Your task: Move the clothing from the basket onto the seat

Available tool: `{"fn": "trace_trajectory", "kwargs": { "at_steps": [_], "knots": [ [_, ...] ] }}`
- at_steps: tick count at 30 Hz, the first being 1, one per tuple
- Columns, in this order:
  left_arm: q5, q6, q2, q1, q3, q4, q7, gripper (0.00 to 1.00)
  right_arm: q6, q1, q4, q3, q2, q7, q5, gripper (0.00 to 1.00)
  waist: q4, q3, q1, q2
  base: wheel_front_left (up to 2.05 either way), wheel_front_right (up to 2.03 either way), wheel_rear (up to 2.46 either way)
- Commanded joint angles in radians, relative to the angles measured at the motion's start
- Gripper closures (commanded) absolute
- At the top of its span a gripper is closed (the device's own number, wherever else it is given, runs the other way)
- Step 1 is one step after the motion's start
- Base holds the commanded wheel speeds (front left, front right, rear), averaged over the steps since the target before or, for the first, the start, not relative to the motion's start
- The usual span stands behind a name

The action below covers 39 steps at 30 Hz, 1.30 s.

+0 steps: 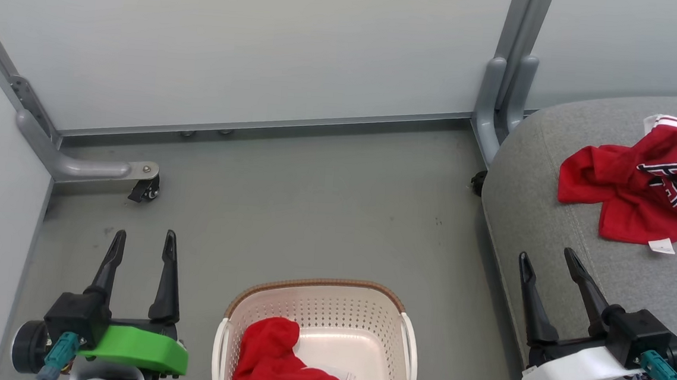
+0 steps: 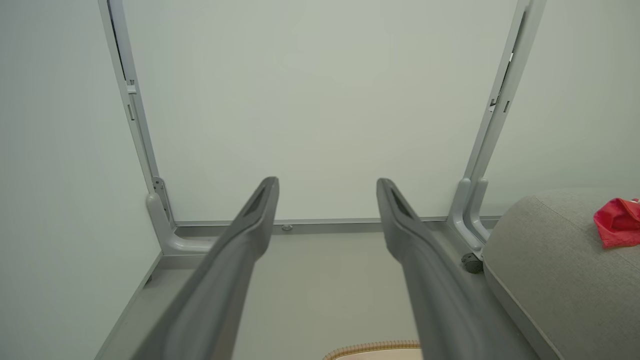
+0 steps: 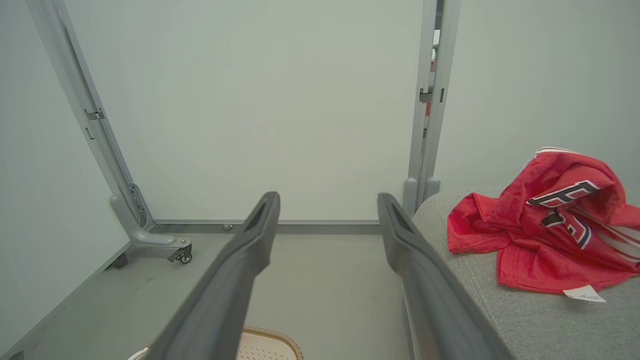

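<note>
Grey floor [image 1: 314, 200] is bounded by pale panels [image 1: 253, 47] on metal frames. Between the grippers the basket [image 1: 318, 311] is set on the floor; one red garment [image 1: 270, 358] is crumpled in its left half. The second garment [image 1: 625, 186], logo and white tag showing, is spread on the seat [image 1: 531, 167], apart from its left edge. The left gripper [image 1: 144, 235] is held over the floor, jaws spread, empty. The right gripper [image 1: 546, 254] is held at the seat's left edge, jaws spread, empty.
</note>
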Motion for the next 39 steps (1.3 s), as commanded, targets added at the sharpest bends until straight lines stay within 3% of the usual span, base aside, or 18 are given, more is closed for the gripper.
{"fn": "trace_trajectory", "kwargs": {
  "at_steps": [1,10,20,31,39],
  "knots": [
    [0.005,-0.007,0.0,-0.003,0.005,0.001,0.001,0.0,-0.001,0.01,0.003,-0.003,-0.002,-0.003,0.007,0.0,0.0,0.002,0.0001,0.009,0.0,0.0,0.0],
    [0.019,-0.016,0.001,-0.05,-0.02,0.019,0.001,0.0,-0.001,-0.022,-0.007,0.008,-0.002,-0.003,0.015,0.0,-0.016,0.034,0.0001,0.009,0.0,0.0,0.0],
    [0.013,-0.025,0.052,-0.234,-0.166,0.107,0.001,0.0,-0.001,-0.104,-0.047,0.038,-0.002,-0.003,0.014,0.0,-0.07,0.155,0.0001,0.009,0.0,0.0,0.0],
    [-0.043,-0.023,0.16,-0.479,-0.416,0.36,0.001,0.0,-0.001,-0.256,-0.109,0.076,-0.002,-0.003,0.003,0.0,-0.149,0.377,0.0001,0.009,0.0,0.0,0.0],
    [-0.079,-0.023,0.204,-0.616,-0.561,0.572,0.001,0.0,-0.001,-0.348,-0.148,0.102,-0.002,-0.003,0.0,0.0,-0.193,0.523,0.0001,0.009,0.0,0.0,0.0]
  ]
}}
